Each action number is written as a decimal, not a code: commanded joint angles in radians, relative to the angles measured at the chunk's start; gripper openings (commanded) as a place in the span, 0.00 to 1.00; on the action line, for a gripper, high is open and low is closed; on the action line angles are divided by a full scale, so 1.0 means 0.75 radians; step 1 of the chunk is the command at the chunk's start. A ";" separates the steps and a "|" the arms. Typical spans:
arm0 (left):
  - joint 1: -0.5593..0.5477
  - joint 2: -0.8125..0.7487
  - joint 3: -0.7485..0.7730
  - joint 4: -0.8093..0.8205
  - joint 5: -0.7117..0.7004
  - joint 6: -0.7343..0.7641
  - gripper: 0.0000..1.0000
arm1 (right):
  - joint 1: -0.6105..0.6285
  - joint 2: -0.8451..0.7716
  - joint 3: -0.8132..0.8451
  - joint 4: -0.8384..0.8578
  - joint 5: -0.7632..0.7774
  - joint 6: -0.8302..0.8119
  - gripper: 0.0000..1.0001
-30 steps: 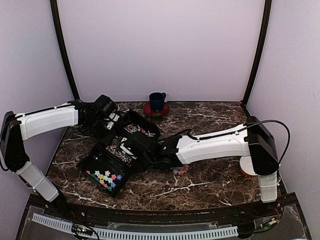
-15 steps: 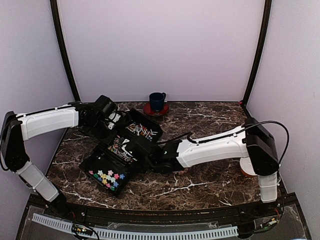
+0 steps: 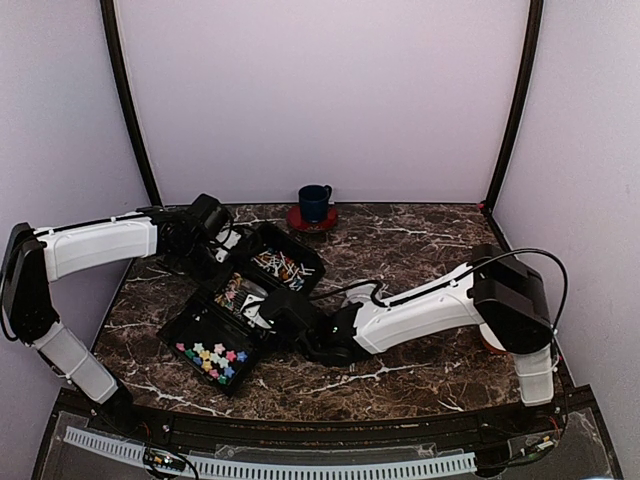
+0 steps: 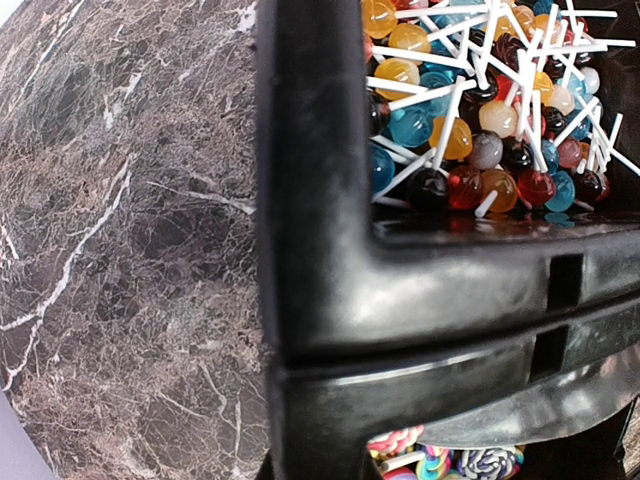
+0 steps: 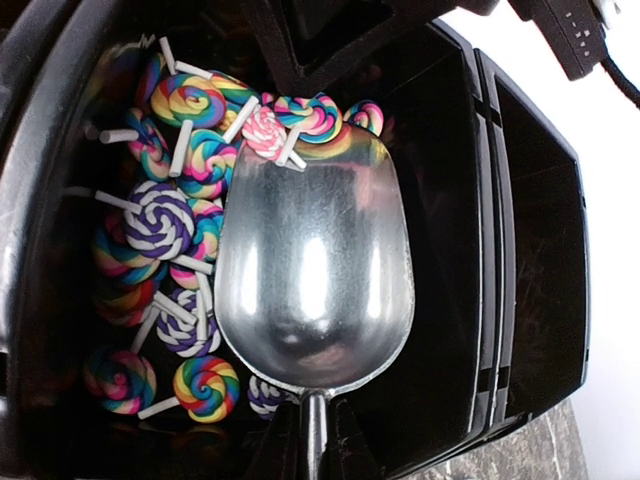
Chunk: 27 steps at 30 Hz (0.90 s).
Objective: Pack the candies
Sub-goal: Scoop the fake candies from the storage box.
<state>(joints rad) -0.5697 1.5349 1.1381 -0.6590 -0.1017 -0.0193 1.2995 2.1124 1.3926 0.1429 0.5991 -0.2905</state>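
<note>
One black tray (image 3: 212,322) with three compartments lies at an angle on the left of the marble tabletop (image 3: 420,250), and all the candies are inside it, one kind per compartment. The far one is heaped with ball lollipops (image 4: 470,130), too many to count. The middle one holds more than a dozen swirl lollipops (image 5: 160,220), and the near one roughly a dozen star-shaped pieces (image 3: 212,357). The right gripper (image 3: 278,312) has its fingers clamped on the handle of the one metal scoop (image 5: 310,290). The scoop's bowl fills the right half of the middle compartment, its lip touching the swirls. The left gripper (image 3: 222,252) sits at the tray's far left rim, fingers together; whether they pinch the rim I cannot tell. From above, the right arm hides part of the middle compartment. One blue cup (image 3: 314,202) stands on one red saucer (image 3: 298,222) at the back.
</note>
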 commanded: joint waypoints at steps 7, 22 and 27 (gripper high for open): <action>-0.023 -0.135 0.043 0.179 0.357 -0.036 0.00 | 0.014 0.080 0.016 0.088 -0.121 -0.245 0.00; 0.092 -0.136 0.020 0.154 0.310 -0.032 0.00 | -0.076 -0.157 -0.156 0.031 -0.382 0.099 0.00; 0.092 -0.132 0.003 0.155 0.247 -0.032 0.00 | -0.076 -0.198 -0.179 -0.029 -0.345 0.136 0.00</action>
<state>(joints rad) -0.5129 1.5349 1.1187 -0.6418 -0.0036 -0.0143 1.2339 2.0022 1.2873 0.1585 0.3557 -0.2356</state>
